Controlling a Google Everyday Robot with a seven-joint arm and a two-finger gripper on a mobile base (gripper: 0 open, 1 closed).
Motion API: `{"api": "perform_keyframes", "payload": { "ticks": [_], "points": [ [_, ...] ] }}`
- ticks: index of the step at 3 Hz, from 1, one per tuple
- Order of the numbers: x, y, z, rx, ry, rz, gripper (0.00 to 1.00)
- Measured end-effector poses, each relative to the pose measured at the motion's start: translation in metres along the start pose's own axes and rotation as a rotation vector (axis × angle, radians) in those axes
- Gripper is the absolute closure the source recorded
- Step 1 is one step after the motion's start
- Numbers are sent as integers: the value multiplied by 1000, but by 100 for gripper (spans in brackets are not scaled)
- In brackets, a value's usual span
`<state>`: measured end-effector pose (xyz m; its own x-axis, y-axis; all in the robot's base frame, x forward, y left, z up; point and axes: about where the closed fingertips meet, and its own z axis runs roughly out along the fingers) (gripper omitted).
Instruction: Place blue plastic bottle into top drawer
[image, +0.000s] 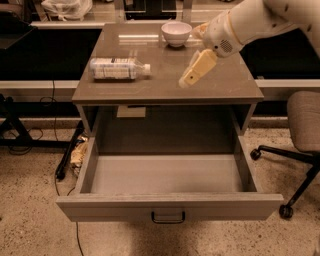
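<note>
- Blue plastic bottle (119, 68): one, lying on its side on the left part of the table top (165, 87), white cap toward the right. The label print is too blurred to read.
- Top drawer (170, 206): one, pulled well out below the table top, one dark handle (168, 217) at the centre of its front panel. The bottle is up on the table, not in it. The drawer's back end is shadowed under the table top.
- My claw (187, 80): over the right half of the table top, slanting down and left, tip well above the surface and well apart from the bottle. Seen edge-on as a single pale yellow shape, but it is wide open. It is not on the bottle.
- My arm (240, 25): white, cut off by the top right edge.
- White bowl (176, 33): one, upright at the back of the table, near my wrist.
- Pale slip (131, 111): one, in the shadow under the table top; unreadable.
- Office chair (300, 125): one, right, cut off by the edge; two castors show.
- Cables (65, 160): on the floor to the left, count unclear.
</note>
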<state>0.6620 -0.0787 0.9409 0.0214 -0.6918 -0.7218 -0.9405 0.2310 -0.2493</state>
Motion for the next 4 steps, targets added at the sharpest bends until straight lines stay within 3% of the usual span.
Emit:
{"api": "perform_keyframes", "payload": {
  "ticks": [1, 2, 4],
  "points": [
    [7, -21, 42, -35, -66, 20, 0],
    [4, -39, 87, -70, -100, 3, 0],
    [-13, -56, 154, -91, -79, -32, 0]
  ]
}}
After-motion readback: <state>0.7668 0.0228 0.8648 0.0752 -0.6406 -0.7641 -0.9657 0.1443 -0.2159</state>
